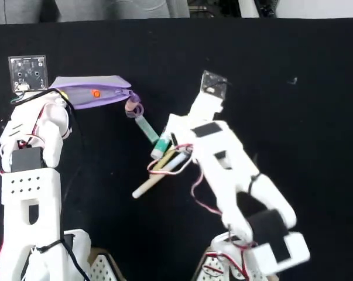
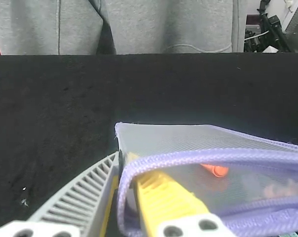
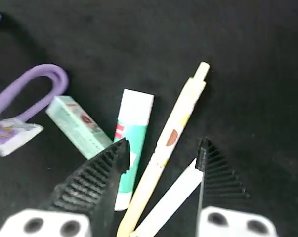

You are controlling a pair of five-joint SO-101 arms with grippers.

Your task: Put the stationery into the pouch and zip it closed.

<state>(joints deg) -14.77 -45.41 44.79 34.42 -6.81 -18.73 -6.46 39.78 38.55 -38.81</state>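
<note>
While the left claw (image 2: 123,159) pinches the rim of the purple pouch (image 2: 188,140) held above the black desk (image 1: 293,117), the right claw (image 3: 162,144) hangs wide open just above the cream pen (image 3: 176,129) and teal tube (image 3: 133,132).

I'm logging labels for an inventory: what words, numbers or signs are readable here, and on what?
No text can be read.
Teal-and-white tube: red mark, too blurred.
Mint box: dark print, too blurred.
Cream pen: brown patch, no letters.
Tag on the pouch loop: print too small.
</note>
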